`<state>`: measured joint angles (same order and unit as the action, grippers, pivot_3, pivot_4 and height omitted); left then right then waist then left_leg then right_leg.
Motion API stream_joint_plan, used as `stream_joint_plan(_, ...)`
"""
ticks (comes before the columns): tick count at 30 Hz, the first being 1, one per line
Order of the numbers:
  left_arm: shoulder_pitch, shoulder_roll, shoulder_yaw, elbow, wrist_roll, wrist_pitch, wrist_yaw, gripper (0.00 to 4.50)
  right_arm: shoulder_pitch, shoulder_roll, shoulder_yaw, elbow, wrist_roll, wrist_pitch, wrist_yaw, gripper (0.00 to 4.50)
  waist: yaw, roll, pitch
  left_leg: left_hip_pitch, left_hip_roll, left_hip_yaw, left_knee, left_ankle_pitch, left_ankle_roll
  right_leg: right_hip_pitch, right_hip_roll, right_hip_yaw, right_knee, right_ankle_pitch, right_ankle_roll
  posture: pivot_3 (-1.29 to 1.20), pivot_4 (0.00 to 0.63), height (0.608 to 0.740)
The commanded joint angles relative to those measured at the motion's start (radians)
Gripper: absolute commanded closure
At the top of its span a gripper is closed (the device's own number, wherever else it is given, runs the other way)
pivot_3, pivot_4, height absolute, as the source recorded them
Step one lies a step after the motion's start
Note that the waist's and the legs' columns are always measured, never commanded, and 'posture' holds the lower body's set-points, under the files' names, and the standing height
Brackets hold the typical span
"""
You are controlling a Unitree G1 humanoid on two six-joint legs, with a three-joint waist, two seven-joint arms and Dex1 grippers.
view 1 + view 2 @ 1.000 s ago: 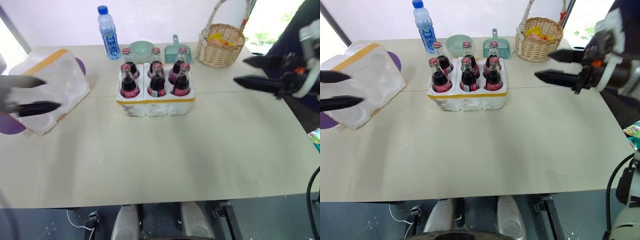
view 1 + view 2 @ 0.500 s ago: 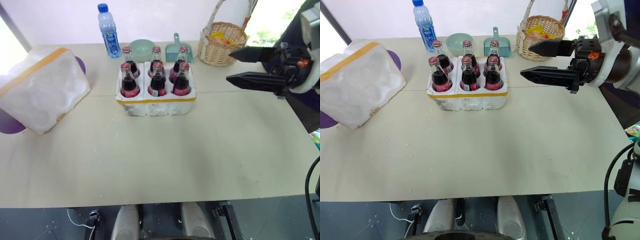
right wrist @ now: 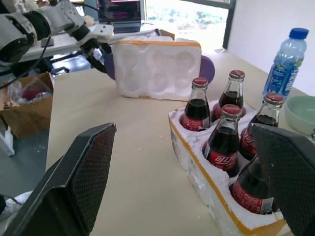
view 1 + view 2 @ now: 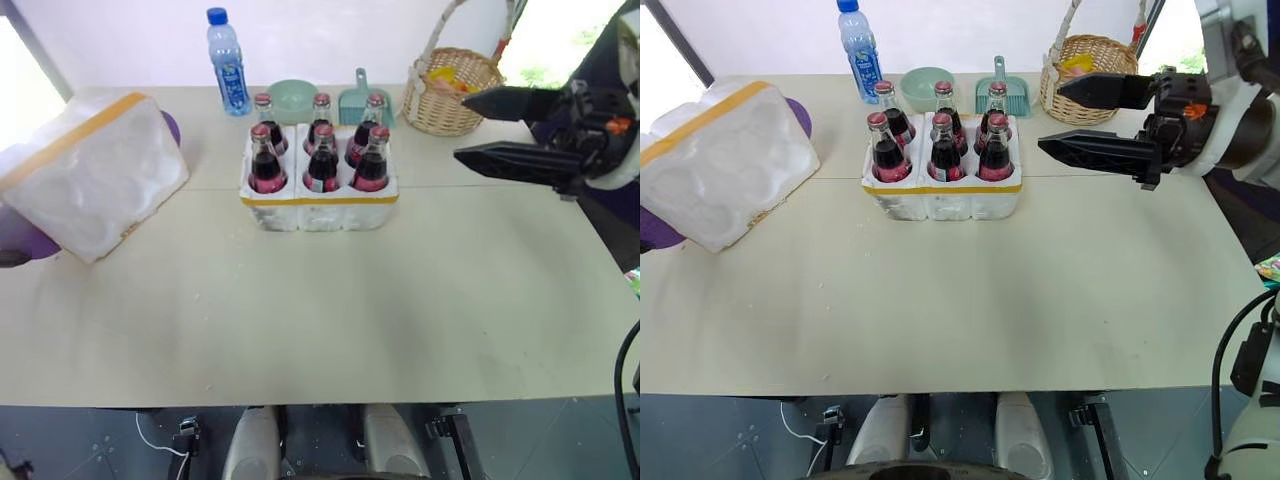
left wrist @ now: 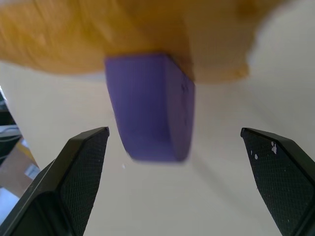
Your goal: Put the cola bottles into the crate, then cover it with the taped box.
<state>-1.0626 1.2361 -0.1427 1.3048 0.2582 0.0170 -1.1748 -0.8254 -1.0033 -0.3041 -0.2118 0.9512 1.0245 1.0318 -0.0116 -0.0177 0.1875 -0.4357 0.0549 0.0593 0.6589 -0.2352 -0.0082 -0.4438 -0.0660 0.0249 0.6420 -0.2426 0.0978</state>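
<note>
Right claw [image 4: 1072, 120]: fingers spread wide, nothing between them. It hangs level above the bench [image 4: 970, 300], to the right of the crate [image 4: 943, 195], fingertips pointing toward it but well apart from it.

Left claw [image 5: 174, 142]: fingers likewise wide apart, holding nothing. In its wrist view it faces a purple disc-like object [image 5: 150, 110] that sits against yellow tape; the disc lies in the gap ahead of the fingers, not gripped.

Crate: mid-bench, toward the far side, yellow band round its rim. All six cola bottles [image 4: 943, 140] stand upright in its wells, two rows of three, red caps up.

Taped box [image 4: 725, 160]: at the bench's left edge, well apart from the crate, tipped on its side, one yellow band across the upper face. Purple shapes show beside it at the far corner and the near left.

Behind the crate: blue-capped water bottle [image 4: 860, 45], pale green bowl [image 4: 923, 85], small teal dustpan [image 4: 1000, 95]. Wicker basket [image 4: 1085, 75] at far right, yellow items inside.
</note>
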Motion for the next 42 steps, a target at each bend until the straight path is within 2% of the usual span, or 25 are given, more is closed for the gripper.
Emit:
stream_joint_plan(1, -0.034, -0.014, 0.017, 0.023, 0.012, 0.016, 0.052, 0.00, 0.009, -0.037, -0.055, -0.043, 0.036, 0.007, -0.016, 0.05, -0.002, 0.000, 0.000, 0.000, 0.000, 0.000, 0.002, 0.000, 0.000, 0.000, 0.000, 0.000, 0.002, 0.000, 0.000, 0.00, 0.150, 0.740)
stream_joint_plan(6, -0.036, -0.046, 0.029, 0.035, 0.007, 0.057, 0.049, 0.00, 0.023, -0.060, -0.063, -0.055, 0.049, 0.014, -0.026, 0.05, -0.001, 0.000, 0.000, 0.000, 0.000, -0.002, 0.003, -0.001, 0.001, -0.001, 0.000, 0.000, 0.006, 0.000, 0.000, 0.00, 0.150, 0.740)
stream_joint_plan(9, -0.036, -0.052, 0.039, 0.038, 0.001, 0.080, 0.037, 0.79, 0.038, -0.076, -0.065, -0.058, 0.045, 0.012, -0.027, 0.00, -0.001, 0.000, 0.000, 0.000, 0.000, -0.002, 0.004, -0.001, 0.001, 0.000, 0.001, 0.000, 0.007, 0.000, 0.000, 0.00, 0.150, 0.740)
stream_joint_plan(13, -0.047, -0.049, 0.049, 0.034, -0.003, 0.101, -0.011, 2.82, 0.076, -0.095, -0.060, -0.063, 0.029, -0.003, -0.029, 0.00, 0.002, -0.001, 0.000, 0.000, 0.000, -0.003, 0.004, -0.001, 0.001, 0.000, 0.001, 0.000, 0.006, 0.000, 0.000, 0.00, 0.150, 0.740)
stream_joint_plan(16, -0.053, -0.042, 0.045, 0.029, 0.009, 0.096, -0.013, 4.03, 0.101, -0.103, -0.055, -0.056, 0.020, -0.006, -0.035, 0.00, 0.002, -0.001, 0.000, 0.000, 0.000, -0.003, 0.004, -0.001, 0.001, 0.000, 0.000, 0.000, 0.007, 0.000, 0.000, 0.00, 0.150, 0.740)
stream_joint_plan(20, -0.069, -0.032, 0.054, 0.015, 0.011, 0.045, 0.029, 4.10, 0.134, -0.108, -0.049, -0.053, -0.030, -0.042, -0.048, 0.00, 0.001, -0.001, 0.000, 0.000, 0.000, -0.003, 0.005, -0.001, 0.001, 0.000, 0.001, 0.000, 0.007, 0.000, 0.000, 0.00, 0.150, 0.740)
stream_joint_plan(25, -0.144, -0.059, 0.111, -0.057, -0.037, -0.124, 0.187, 4.10, 0.224, -0.128, -0.085, -0.058, -0.076, -0.074, -0.053, 0.00, 0.004, -0.006, 0.000, -0.002, 0.000, -0.005, 0.006, -0.001, 0.001, 0.000, 0.001, -0.002, 0.007, 0.000, 0.000, 0.00, 0.150, 0.740)
stream_joint_plan(29, -0.156, -0.135, 0.123, -0.216, -0.048, -0.285, 0.317, 4.10, 0.266, -0.115, -0.129, -0.072, -0.053, -0.056, -0.085, 0.00, 0.015, -0.006, 0.000, -0.004, -0.001, -0.006, 0.008, -0.001, 0.001, 0.000, 0.000, -0.002, 0.006, 0.000, 0.001, 0.00, 0.150, 0.740)
stream_joint_plan(31, -0.140, -0.159, 0.125, -0.279, -0.056, -0.322, 0.338, 4.10, 0.272, -0.110, -0.137, -0.076, -0.042, -0.050, -0.098, 0.00, 0.019, -0.006, 0.000, -0.004, -0.001, -0.006, 0.008, 0.000, 0.001, 0.000, 0.000, -0.002, 0.006, 0.000, 0.001, 0.00, 0.150, 0.740)
stream_joint_plan(33, -0.114, -0.224, 0.125, -0.412, -0.071, -0.339, 0.369, 4.10, 0.277, -0.098, -0.147, -0.081, -0.024, -0.040, -0.116, 0.00, 0.021, -0.006, 0.000, -0.004, -0.001, -0.006, 0.007, 0.000, 0.001, 0.000, 0.001, -0.002, 0.006, 0.001, 0.002, 0.00, 0.150, 0.740)
stream_joint_plan(36, -0.062, -0.293, 0.095, -0.595, -0.030, -0.373, 0.437, 4.10, 0.278, -0.088, -0.151, -0.084, -0.009, -0.032, -0.143, 0.00, 0.022, -0.006, 0.000, -0.004, -0.001, -0.006, 0.008, 0.000, 0.001, 0.000, 0.001, -0.002, 0.006, 0.001, 0.003, 0.00, 0.150, 0.740)
stream_joint_plan(40, -0.015, -0.348, 0.069, -0.738, 0.036, -0.370, 0.531, 4.10, 0.275, -0.071, -0.161, -0.086, 0.014, -0.017, -0.184, 0.00, 0.016, -0.006, 0.000, -0.004, -0.001, -0.006, 0.008, 0.000, 0.001, 0.000, 0.002, -0.001, 0.006, 0.002, 0.003, 0.00, 0.150, 0.740)
stream_joint_plan(42, 0.002, -0.344, 0.020, -0.774, 0.139, -0.423, 0.605, 4.10, 0.289, -0.067, -0.174, -0.093, 0.024, -0.015, -0.200, 0.00, 0.014, -0.006, 0.000, -0.004, -0.001, -0.006, 0.008, 0.000, 0.001, 0.000, 0.002, -0.001, 0.007, 0.002, 0.003, 0.00, 0.150, 0.740)
